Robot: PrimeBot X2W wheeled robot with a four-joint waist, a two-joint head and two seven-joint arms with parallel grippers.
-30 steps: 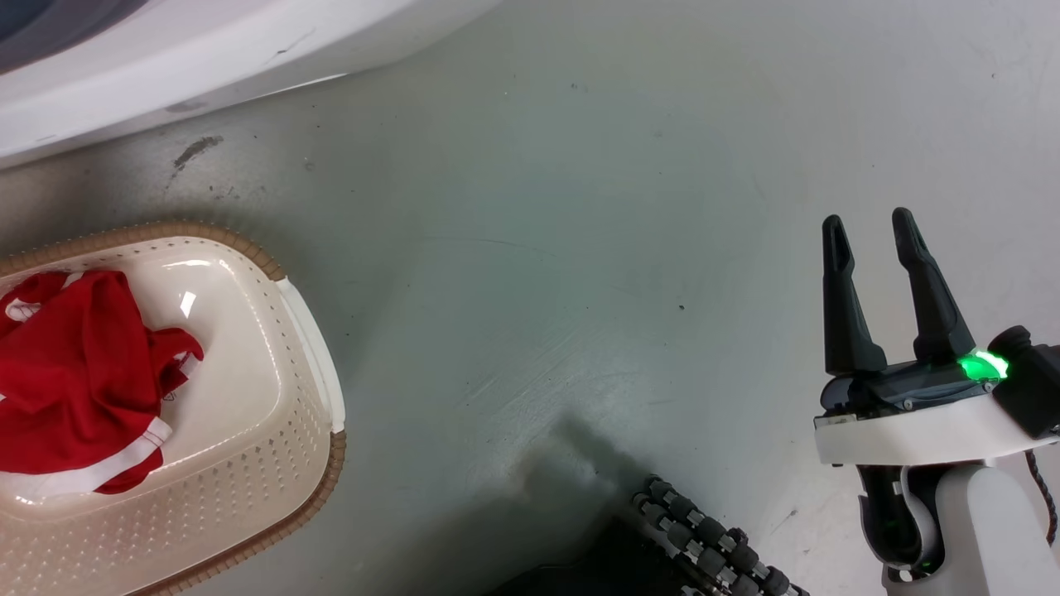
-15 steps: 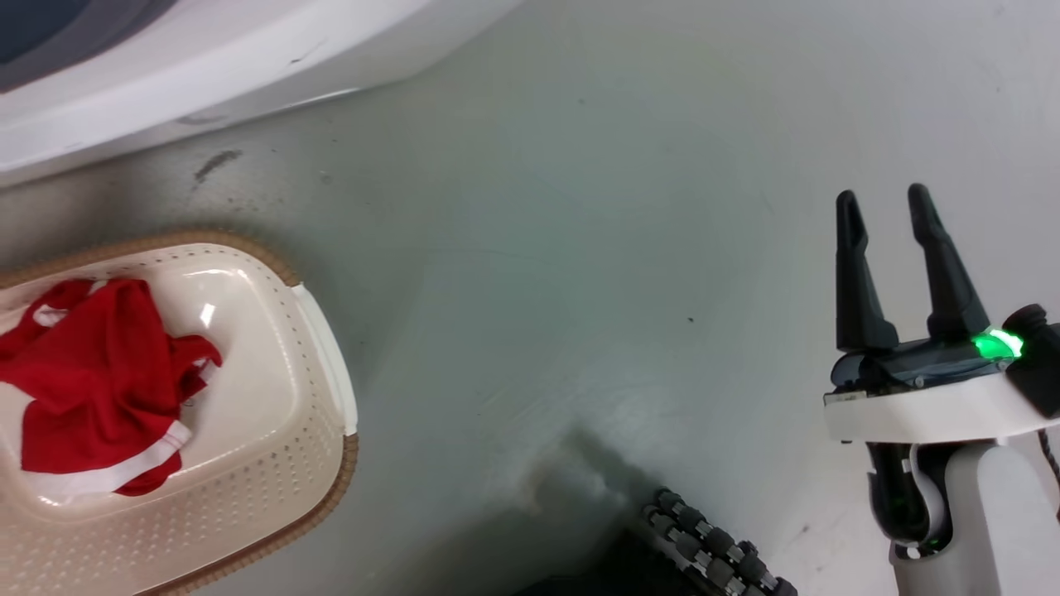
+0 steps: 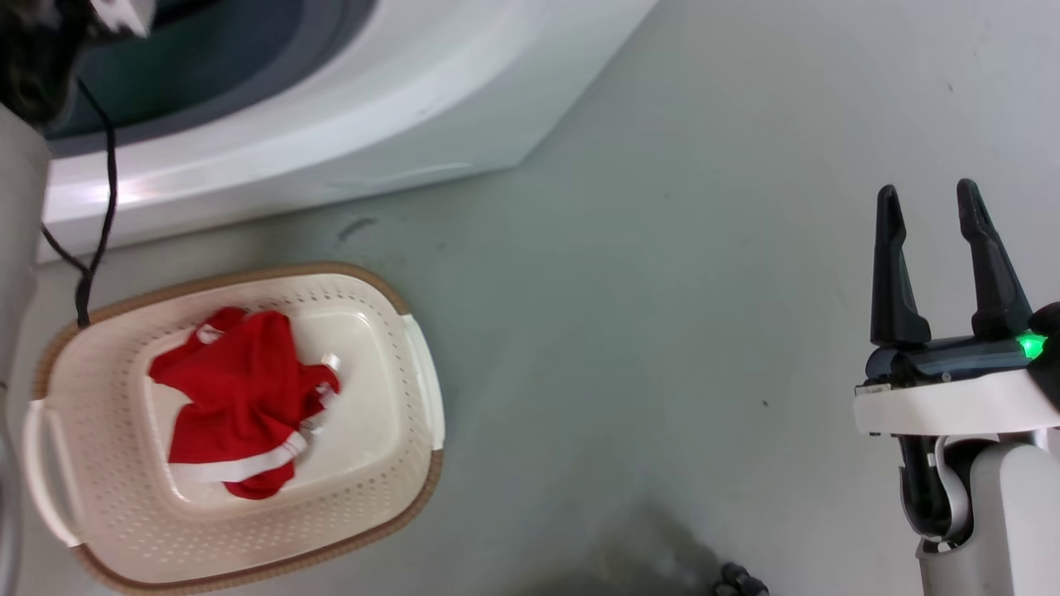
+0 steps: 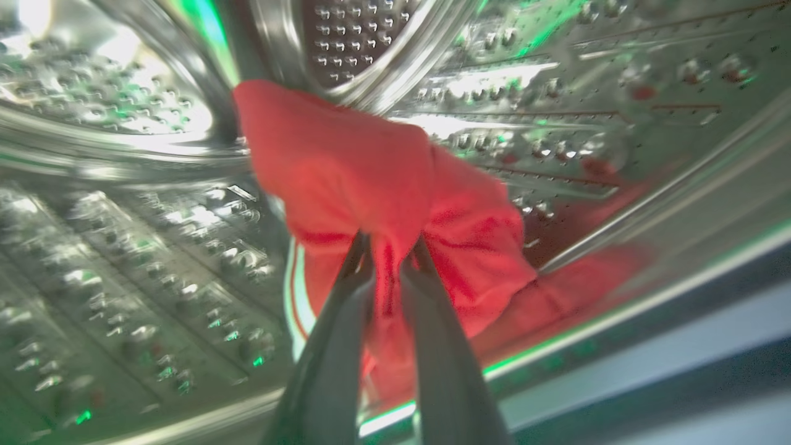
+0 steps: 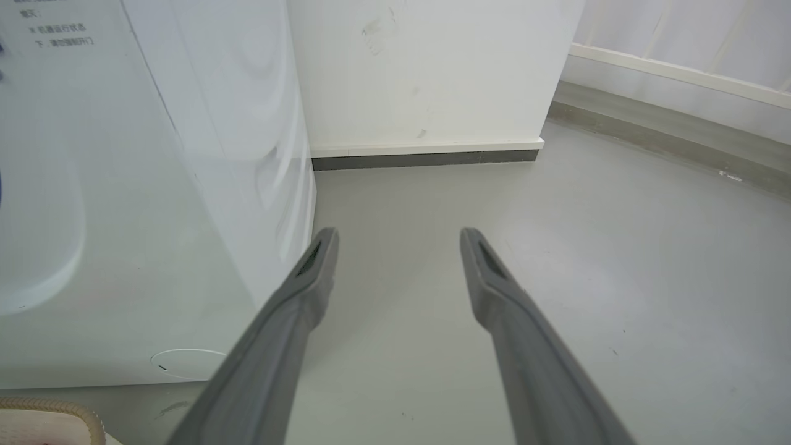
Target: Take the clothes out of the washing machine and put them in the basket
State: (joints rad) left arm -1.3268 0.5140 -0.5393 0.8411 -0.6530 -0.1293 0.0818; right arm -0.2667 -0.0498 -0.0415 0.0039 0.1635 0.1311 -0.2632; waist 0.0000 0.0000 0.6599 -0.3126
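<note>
Pinching red garment [image 4: 346, 161] in washing machine [image 4: 123, 247] with left gripper [image 4: 389, 247]; holding right gripper [image 3: 927, 194] spread, well apart from basket [image 3: 418, 364].

A smooth grey floor [image 3: 662, 290] spreads wide, glossy in patches, with a short dark scuff [image 3: 356, 227] at its far left. Beyond, a white wall [image 5: 432, 74] bears faint smudges [image 5: 377, 25] and meets the floor in a dark skirting strip [image 5: 426, 159]. Further right runs a pale slatted barrier [image 5: 680, 55].

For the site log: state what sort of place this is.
Likely an indoor laundry corner: a white front-loading washing machine, a laundry basket holding a red garment, on a grey floor.
</note>
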